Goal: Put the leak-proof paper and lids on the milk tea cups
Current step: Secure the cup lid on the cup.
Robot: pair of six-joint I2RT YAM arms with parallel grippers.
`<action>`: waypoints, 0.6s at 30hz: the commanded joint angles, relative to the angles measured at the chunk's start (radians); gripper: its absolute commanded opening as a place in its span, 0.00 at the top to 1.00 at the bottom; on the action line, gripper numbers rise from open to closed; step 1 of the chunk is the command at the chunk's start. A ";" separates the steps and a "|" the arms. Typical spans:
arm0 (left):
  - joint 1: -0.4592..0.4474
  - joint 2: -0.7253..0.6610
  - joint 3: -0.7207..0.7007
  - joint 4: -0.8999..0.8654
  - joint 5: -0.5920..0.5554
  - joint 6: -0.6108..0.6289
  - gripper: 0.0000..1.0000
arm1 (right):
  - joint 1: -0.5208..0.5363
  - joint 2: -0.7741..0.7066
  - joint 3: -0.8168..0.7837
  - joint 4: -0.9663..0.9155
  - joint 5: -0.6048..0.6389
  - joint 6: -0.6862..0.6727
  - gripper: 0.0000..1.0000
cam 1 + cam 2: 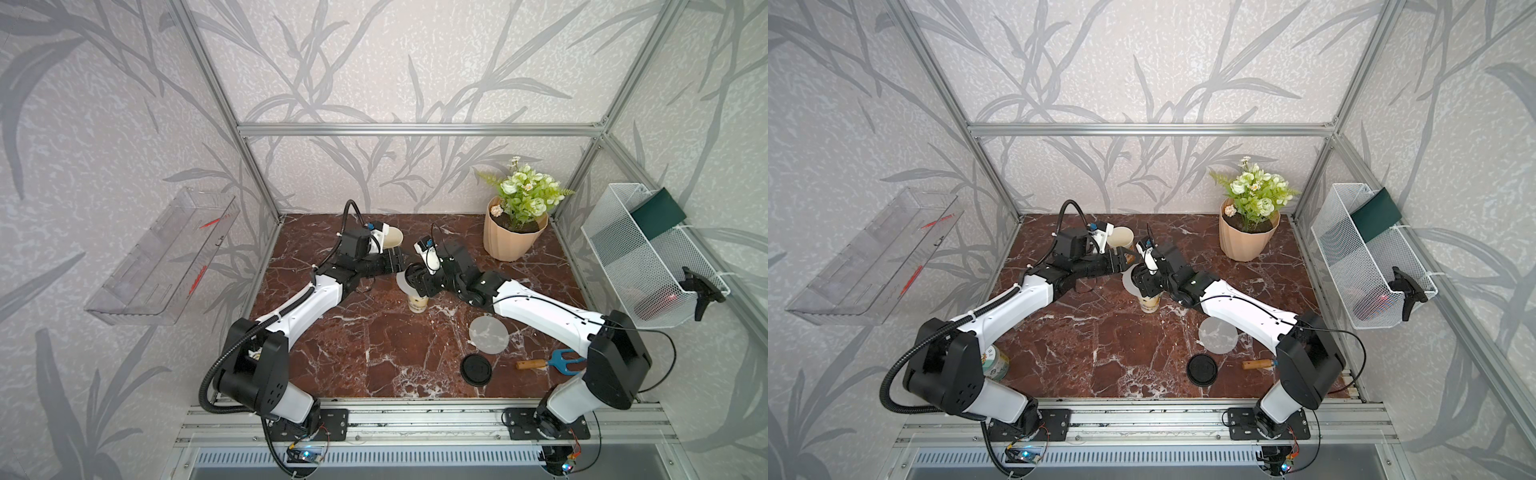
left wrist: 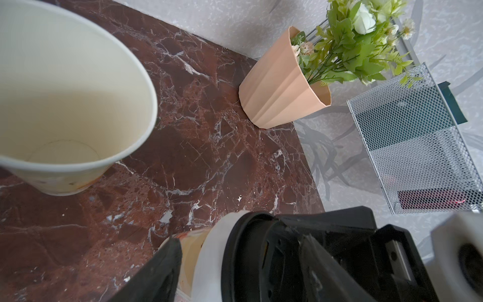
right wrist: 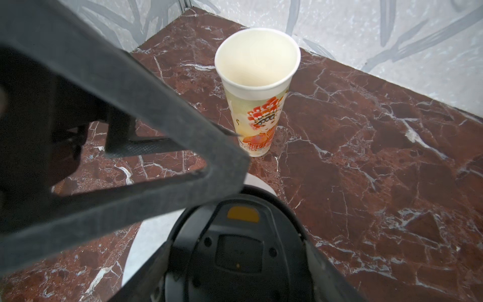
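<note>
**One cup papered, one to go**

From left: the left end effector (image 1: pixel 1124 258) is reaching in beside the near milk tea cup (image 1: pixel 1149 304) at mid-surface (image 1: pixel 1100 353). In the left wrist view one finger is lying close along the cup wall, but can't tell whether it's gripping or clear. Behind it, the far cup (image 1: pixel 1120 239) is standing upright, empty & uncovered. The near cup is wearing one leak-proof paper disc (image 1: pixel 1128 283) across its mouth, w/ what looks like a black lid (image 3: pixel 235 248) sitting on top. The right end effector (image 1: pixel 1144 281) is hovering over that lid, jaws wide either side; can't tell if it's clamping it. Further right, the 2nd disc (image 1: pixel 1218 336) is lying flat on the surface, just beside a spare black lid (image 1: pixel 1202 370). Progress, as judged: approx. half done, w/ the 2nd disc needing lifting & laying on the far cup.
</note>
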State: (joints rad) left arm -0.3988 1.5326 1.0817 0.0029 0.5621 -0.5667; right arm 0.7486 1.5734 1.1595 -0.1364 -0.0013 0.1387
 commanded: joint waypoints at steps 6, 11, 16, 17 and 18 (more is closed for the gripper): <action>-0.034 0.058 -0.045 0.005 -0.048 0.040 0.31 | -0.003 0.039 -0.120 -0.091 -0.014 0.012 0.27; -0.037 0.076 -0.089 0.033 -0.030 0.023 0.38 | -0.002 0.036 -0.166 -0.060 -0.006 0.015 0.28; -0.043 0.087 -0.131 0.062 -0.039 0.010 0.39 | -0.002 0.035 -0.200 -0.036 -0.005 0.027 0.30; -0.043 0.089 -0.141 0.066 -0.040 0.007 0.41 | -0.002 0.033 -0.206 -0.034 -0.004 0.028 0.30; -0.044 0.091 -0.150 0.070 -0.042 0.006 0.41 | -0.002 0.034 -0.210 -0.032 -0.002 0.028 0.30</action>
State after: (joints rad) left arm -0.4301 1.5845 0.9936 0.1612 0.5613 -0.5720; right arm 0.7486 1.5421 1.0317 0.0563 -0.0002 0.1379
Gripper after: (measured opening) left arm 0.594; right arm 0.716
